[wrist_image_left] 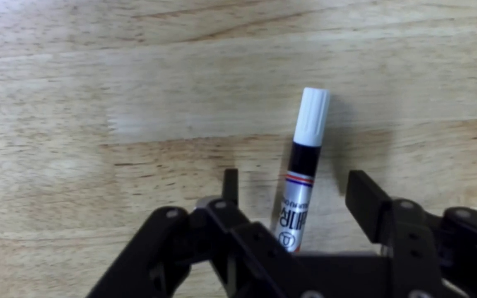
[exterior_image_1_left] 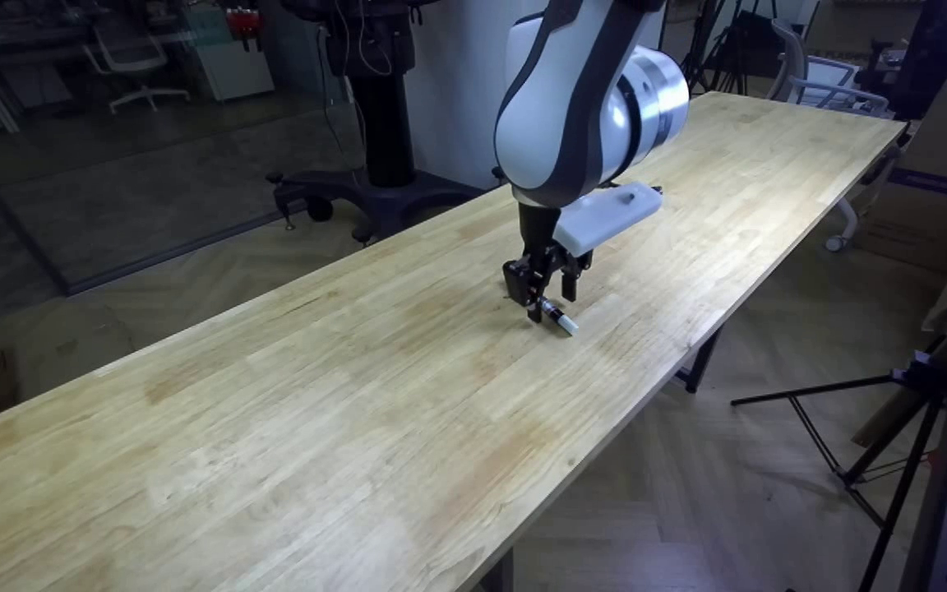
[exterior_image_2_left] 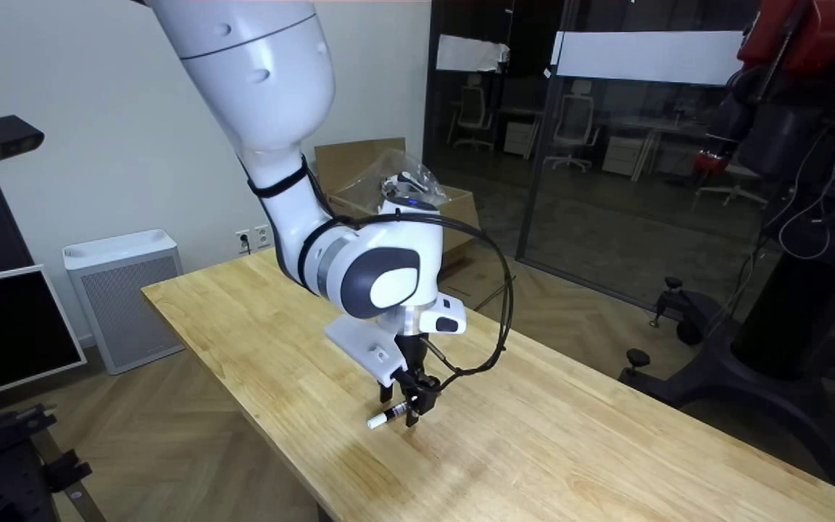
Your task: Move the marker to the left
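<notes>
The marker lies on the wooden table, with a white cap, a black band and a silver labelled body. In the wrist view it runs nearly lengthwise between the two fingers of my gripper, with a gap on each side. Its lower end is hidden behind the gripper's body. The gripper is open and stands low over the table. In both exterior views the marker pokes out from between the fingers of the gripper, white cap outward.
The long wooden table fills the scene, and it also shows in an exterior view. Its long edges drop to the floor. A black wheeled stand is beyond one long edge. A tripod stands off the opposite side. A cardboard box is behind the arm.
</notes>
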You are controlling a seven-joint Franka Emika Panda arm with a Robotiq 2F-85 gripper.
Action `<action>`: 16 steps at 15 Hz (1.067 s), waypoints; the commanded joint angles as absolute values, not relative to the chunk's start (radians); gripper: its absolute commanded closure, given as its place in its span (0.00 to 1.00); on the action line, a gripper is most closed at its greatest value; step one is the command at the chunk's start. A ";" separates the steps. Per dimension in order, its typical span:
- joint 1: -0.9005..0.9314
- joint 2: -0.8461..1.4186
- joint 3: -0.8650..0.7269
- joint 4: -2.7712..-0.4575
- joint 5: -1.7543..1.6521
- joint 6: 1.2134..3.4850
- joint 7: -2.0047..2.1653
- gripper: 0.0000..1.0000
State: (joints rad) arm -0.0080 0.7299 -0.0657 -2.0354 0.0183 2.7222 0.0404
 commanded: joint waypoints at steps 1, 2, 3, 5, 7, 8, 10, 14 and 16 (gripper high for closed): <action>-0.005 0.748 -0.072 -2.003 0.016 2.723 0.066 0.61; -0.005 0.749 -0.072 -2.002 0.017 2.724 0.065 0.69; -0.007 0.748 -0.070 -2.001 0.018 2.724 0.064 0.75; -0.007 0.746 -0.070 -2.000 0.018 2.724 0.062 0.89; -0.007 0.747 -0.070 -1.999 0.016 2.723 0.061 1.00; -0.010 0.747 -0.067 -1.998 0.017 2.721 0.057 0.99; -0.016 0.748 -0.061 -1.996 0.019 2.716 0.048 0.96; -0.027 0.748 -0.048 -1.993 0.019 2.698 0.028 0.96; -0.019 0.738 -0.056 -2.012 0.014 2.711 0.036 0.96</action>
State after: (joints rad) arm -0.0158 0.7366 -0.0586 -2.0149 0.0188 2.7132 0.0328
